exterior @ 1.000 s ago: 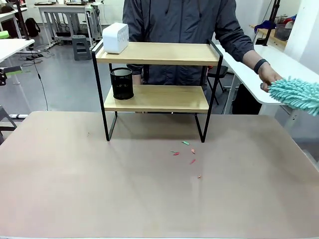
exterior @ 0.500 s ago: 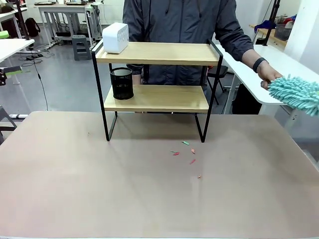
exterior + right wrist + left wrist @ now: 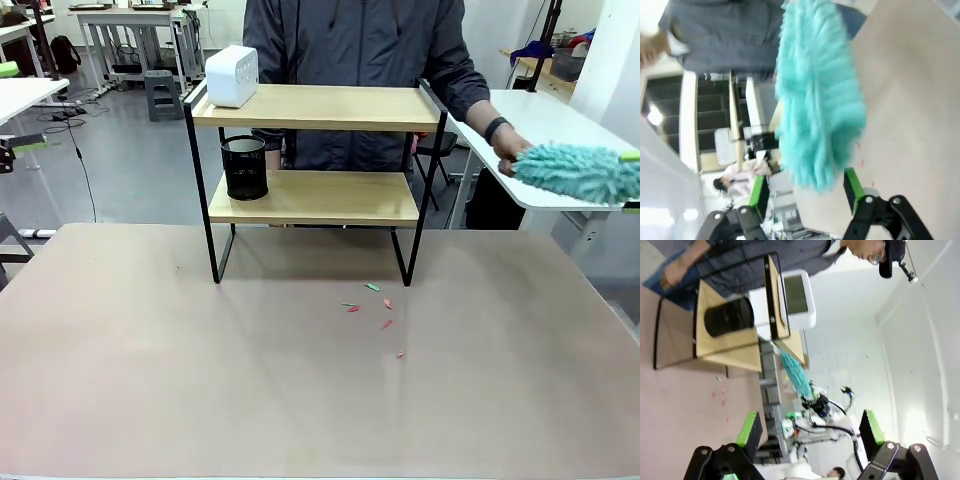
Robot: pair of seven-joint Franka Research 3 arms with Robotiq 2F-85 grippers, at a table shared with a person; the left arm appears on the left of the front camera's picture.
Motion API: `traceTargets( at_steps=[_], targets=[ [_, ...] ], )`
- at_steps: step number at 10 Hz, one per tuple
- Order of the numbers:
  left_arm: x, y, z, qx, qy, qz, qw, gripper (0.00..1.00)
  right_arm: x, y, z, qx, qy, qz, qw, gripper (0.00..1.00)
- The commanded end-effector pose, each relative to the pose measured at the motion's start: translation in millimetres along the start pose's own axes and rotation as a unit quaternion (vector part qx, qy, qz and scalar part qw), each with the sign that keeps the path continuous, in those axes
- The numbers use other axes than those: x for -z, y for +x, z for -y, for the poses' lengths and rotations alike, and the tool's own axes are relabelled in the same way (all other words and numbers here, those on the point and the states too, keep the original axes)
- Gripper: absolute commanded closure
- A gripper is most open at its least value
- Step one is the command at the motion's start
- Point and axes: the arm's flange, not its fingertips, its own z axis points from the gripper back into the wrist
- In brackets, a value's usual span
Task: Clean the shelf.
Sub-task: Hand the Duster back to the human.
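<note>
The shelf (image 3: 315, 106) stands mid-table, two wooden boards in a black frame; it also shows in the left wrist view (image 3: 725, 347). A person's hand (image 3: 508, 148) holds a fluffy teal duster (image 3: 575, 171) level at the far right, above the table's edge. My right gripper (image 3: 805, 190) is open, its green pads wide on either side of the duster's head (image 3: 815, 100); whether they touch it is unclear. My left gripper (image 3: 809, 429) is open and holds nothing, looking at the shelf from the side.
A white box (image 3: 232, 75) sits on the top board's left end, a black mesh cup (image 3: 244, 167) on the lower board's left end. Small coloured scraps (image 3: 375, 310) lie on the tan table (image 3: 150, 380) before the shelf's right legs. The person stands behind the shelf.
The person's hand has shifted left and slightly up with the duster, which now lies level. A green pad now shows at the front view's right edge by the duster.
</note>
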Motion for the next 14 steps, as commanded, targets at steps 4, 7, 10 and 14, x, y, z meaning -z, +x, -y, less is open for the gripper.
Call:
traceTargets(
  at_steps=[4,7,10,14],
  targets=[
    [63,-70,-30,-0.133,0.021,-0.239,0.962,0.0,70,-79,-62,-0.055,0.159,-0.256,0.952,0.0],
    [75,-68,-33,-0.133,0.008,-0.238,0.962,0.0,136,-111,-68,-0.065,0.112,-0.346,0.929,0.0],
    [75,-68,-33,-0.133,0.008,-0.238,0.962,0.0,95,-116,-77,-0.065,0.159,-0.311,0.935,0.0],
    [75,-68,-33,-0.133,0.008,-0.238,0.962,0.0,95,-116,-77,-0.065,0.159,-0.311,0.935,0.0]
  ],
)
